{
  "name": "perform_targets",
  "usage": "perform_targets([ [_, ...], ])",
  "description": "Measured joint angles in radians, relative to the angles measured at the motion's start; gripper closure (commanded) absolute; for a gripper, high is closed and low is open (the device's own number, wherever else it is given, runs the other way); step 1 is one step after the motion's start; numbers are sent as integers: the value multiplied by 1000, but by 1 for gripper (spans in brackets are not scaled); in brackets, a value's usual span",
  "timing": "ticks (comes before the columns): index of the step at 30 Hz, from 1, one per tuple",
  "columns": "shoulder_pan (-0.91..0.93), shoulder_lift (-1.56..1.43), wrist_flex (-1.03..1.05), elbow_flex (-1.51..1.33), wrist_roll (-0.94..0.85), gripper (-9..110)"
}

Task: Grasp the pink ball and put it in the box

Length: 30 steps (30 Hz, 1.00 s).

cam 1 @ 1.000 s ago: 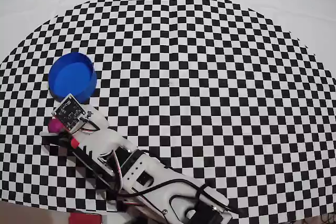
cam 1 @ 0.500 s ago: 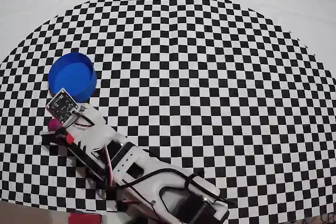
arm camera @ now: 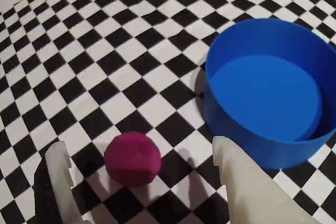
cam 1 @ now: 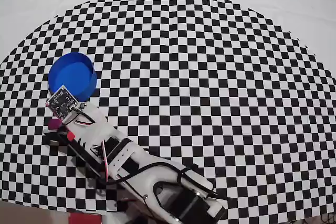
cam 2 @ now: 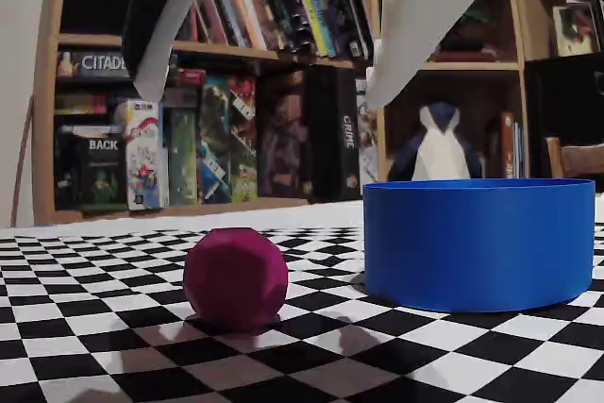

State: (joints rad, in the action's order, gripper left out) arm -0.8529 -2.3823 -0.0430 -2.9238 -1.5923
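The pink ball (arm camera: 132,159) rests on the checkered mat, just left of the blue box (arm camera: 268,87) in the wrist view and not touching it. My gripper (arm camera: 139,150) is open, with one pale fingertip on each side of the ball and wide gaps to both. In the fixed view the gripper (cam 2: 269,87) hangs well above the ball (cam 2: 236,277), and the box (cam 2: 481,243) stands to the right, empty. From overhead only a sliver of the ball (cam 1: 54,124) shows beside the wrist, below the box (cam 1: 72,76).
The round checkered mat (cam 1: 210,77) lies on a white table. The arm's body (cam 1: 147,182) stretches from the bottom edge toward the lower left in the overhead view. A bookshelf (cam 2: 245,120) and a chair stand behind the table in the fixed view.
The wrist has moved left and toward the box in the overhead view, covering more of the ball. The ball and box have not moved.
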Motion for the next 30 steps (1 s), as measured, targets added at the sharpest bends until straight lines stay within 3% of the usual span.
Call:
perform_targets([
  [30, 9, 213, -28, 100, -3, 69],
])
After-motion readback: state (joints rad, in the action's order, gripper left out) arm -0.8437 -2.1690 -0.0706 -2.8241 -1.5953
